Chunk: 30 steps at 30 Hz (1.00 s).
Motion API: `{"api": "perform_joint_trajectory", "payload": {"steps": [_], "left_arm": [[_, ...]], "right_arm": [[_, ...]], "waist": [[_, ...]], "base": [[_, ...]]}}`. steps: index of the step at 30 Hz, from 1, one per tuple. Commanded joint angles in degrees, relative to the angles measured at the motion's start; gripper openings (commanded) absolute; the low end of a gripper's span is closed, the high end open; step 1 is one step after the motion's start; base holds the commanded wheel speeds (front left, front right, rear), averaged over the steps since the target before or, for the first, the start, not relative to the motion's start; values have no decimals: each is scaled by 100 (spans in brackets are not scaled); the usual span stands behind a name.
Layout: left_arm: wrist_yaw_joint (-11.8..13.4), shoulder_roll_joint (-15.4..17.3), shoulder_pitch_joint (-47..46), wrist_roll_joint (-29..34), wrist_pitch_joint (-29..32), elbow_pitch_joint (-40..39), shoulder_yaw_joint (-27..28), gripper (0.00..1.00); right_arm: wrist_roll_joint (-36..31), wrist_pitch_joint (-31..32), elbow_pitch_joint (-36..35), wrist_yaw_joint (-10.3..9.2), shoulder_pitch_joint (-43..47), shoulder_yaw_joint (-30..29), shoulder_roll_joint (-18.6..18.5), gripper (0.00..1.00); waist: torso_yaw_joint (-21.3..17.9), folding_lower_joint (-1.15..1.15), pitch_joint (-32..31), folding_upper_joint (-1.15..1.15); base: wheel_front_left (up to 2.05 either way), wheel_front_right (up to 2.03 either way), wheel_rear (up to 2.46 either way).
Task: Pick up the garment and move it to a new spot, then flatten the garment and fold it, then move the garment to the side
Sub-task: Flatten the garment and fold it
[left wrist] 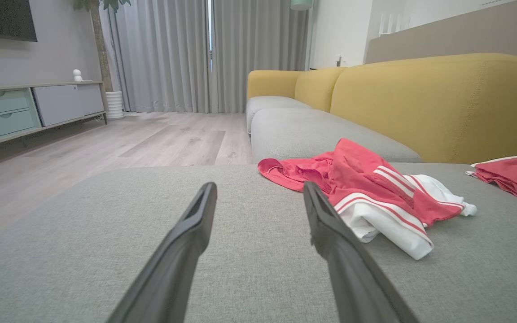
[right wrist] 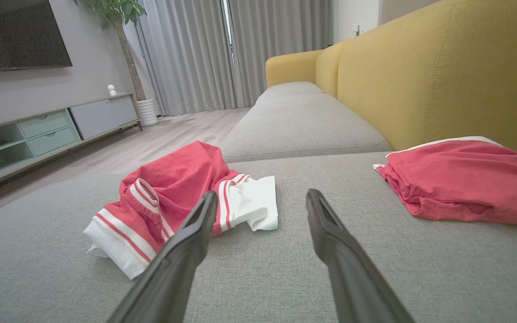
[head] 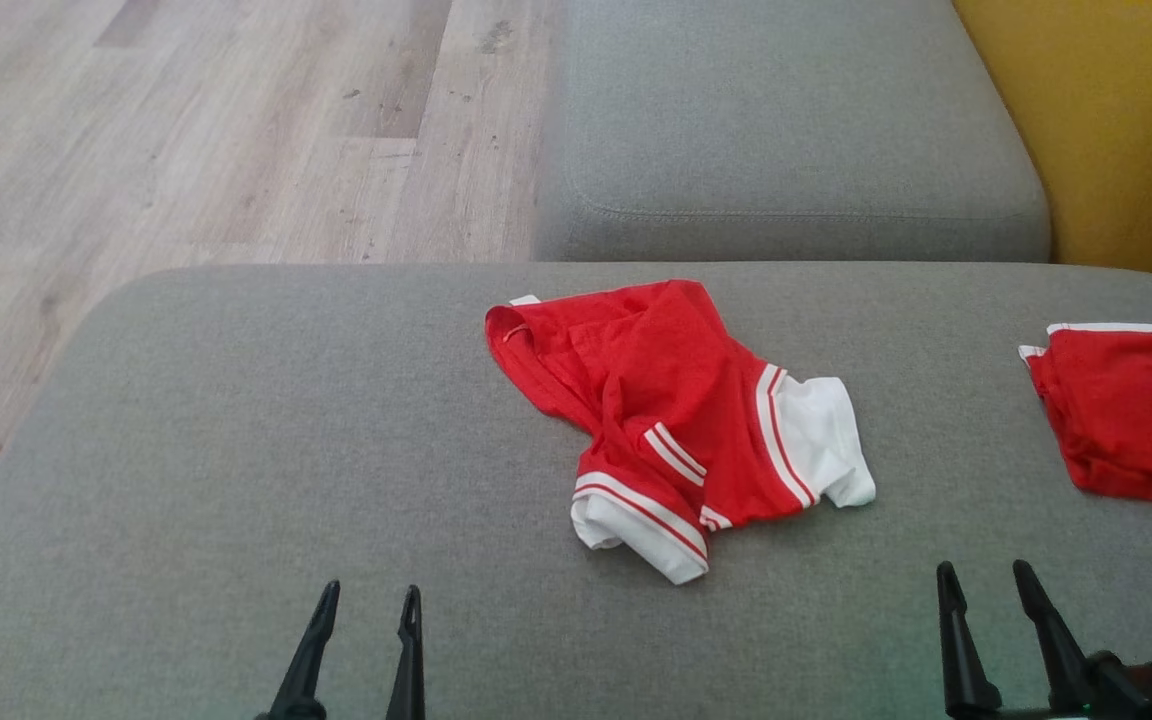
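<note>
A red garment (head: 671,420) with white striped cuffs lies crumpled in the middle of the grey sofa seat (head: 236,450). It also lies to the right of my fingers in the left wrist view (left wrist: 366,193) and to the left of them in the right wrist view (right wrist: 173,197). My left gripper (head: 371,600) stands open near the seat's front edge, below and left of the garment, nothing between its fingers. My right gripper (head: 986,580) is open too, below and right of the garment, and holds nothing.
A second red garment (head: 1131,410) lies at the seat's right edge, by the yellow backrest (head: 1116,130). Another grey seat cushion (head: 786,130) lies beyond. Wood floor (head: 186,130) lies to the left, with a TV cabinet (right wrist: 38,130) and curtains farther off.
</note>
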Motion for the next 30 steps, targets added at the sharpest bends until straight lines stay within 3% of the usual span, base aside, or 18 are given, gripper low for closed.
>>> {"api": "perform_joint_trajectory", "payload": {"steps": [1, 21, 30], "left_arm": [[-14, -85, -252, 70, -54, -139, 243, 100], [-142, -196, -269, 228, -54, 6, 293, 100], [-334, -208, -857, 347, -54, 228, -158, 100]], "right_arm": [[18, -63, -199, -4, -220, 133, -46, 100], [31, -63, -160, -4, -313, 140, -46, 100], [-47, -63, -227, -4, -461, 258, -46, 100]], "waist": [[-9, 0, 6, 0], [-215, 0, 87, 0], [-540, 0, 480, 0]], "base": [[0, 0, 0], [0, 0, 0], [0, 0, 0]]}}
